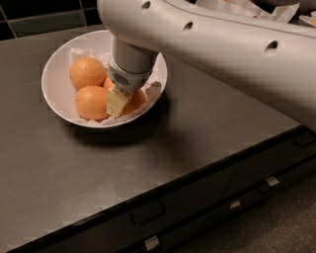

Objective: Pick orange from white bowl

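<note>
The white bowl (pixel 55 69) sits at the back left of the dark counter, lined with crumpled white paper. Two oranges show in full: one at the back (pixel 87 72) and one at the front (pixel 92 102). A third orange (pixel 137 99) lies on the bowl's right side, partly hidden by the gripper. The gripper (pixel 118 105) reaches down into the bowl from above. Its tip is low between the front orange and the right orange and touches the right one. The big white arm crosses the top of the view.
The dark counter (pixel 163 148) carries the bowl. Its front edge runs diagonally, with drawers and handles (pixel 147 213) below. Crumpled white paper and another white dish (pixel 276 11) lie at the top right behind the arm.
</note>
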